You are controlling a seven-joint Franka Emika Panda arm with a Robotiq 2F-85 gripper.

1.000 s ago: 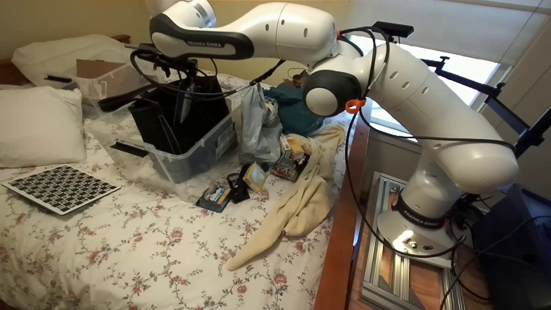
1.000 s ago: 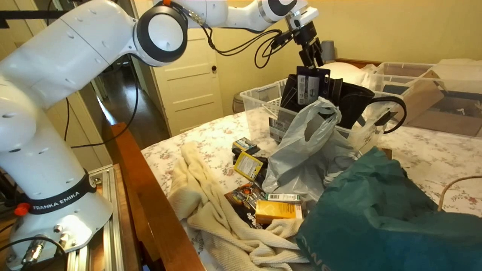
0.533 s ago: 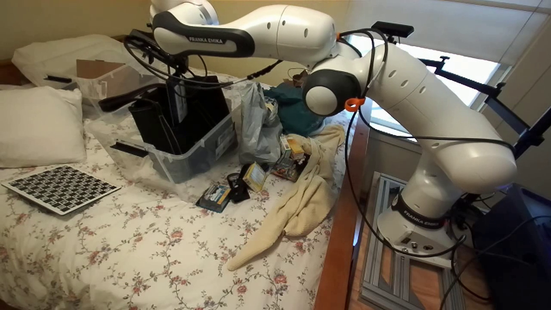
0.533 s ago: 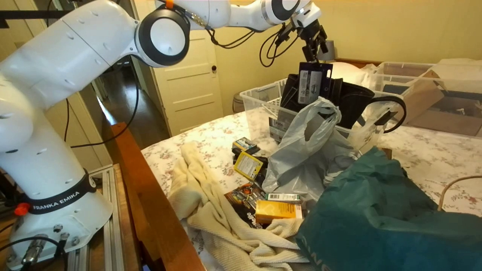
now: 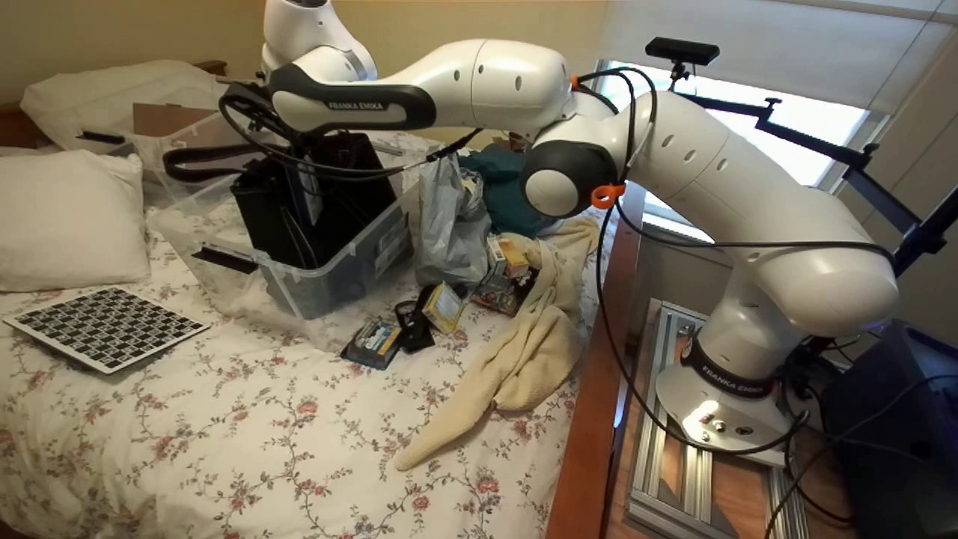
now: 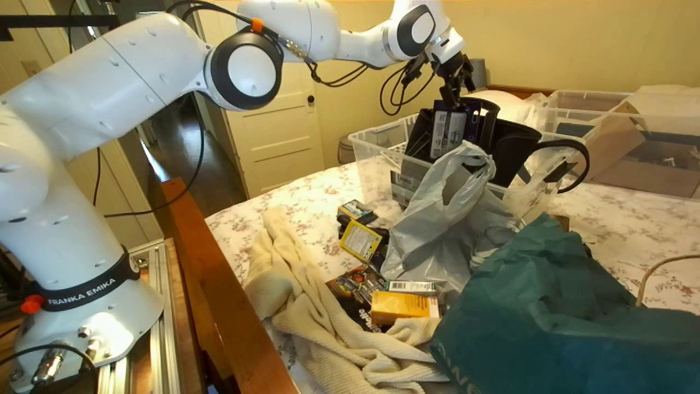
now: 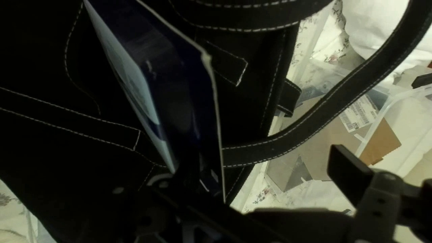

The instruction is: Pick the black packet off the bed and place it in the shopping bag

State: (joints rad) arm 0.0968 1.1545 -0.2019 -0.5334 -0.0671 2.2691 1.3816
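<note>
The black packet is dark navy with a pale label. It stands tilted in the mouth of the shopping bag in both exterior views [image 5: 308, 191] [image 6: 447, 131] and fills the upper left of the wrist view [image 7: 168, 74]. Its lower end is hidden, so I cannot tell what it rests on. The black shopping bag [image 6: 511, 145] has loop handles and white stitching in the wrist view [image 7: 251, 111]. My gripper [image 6: 460, 94] is at the packet's top edge. Its fingers are wide apart in the wrist view [image 7: 266, 165]; one is at the packet, the other well clear of it.
A clear bin [image 5: 318, 292] holds the shopping bag. A pale grey-blue plastic bag [image 6: 426, 235] and a teal bag [image 6: 552, 306] stand beside it. Small boxes [image 6: 361, 241] and a cream blanket [image 6: 301, 290] lie on the bed. Another clear bin [image 5: 198, 142] is behind.
My gripper shifted slightly sideways and then lower, and its fingers look farther apart. The packet moved a little with it, rising then sinking. A bag handle now stands up behind the packet.
</note>
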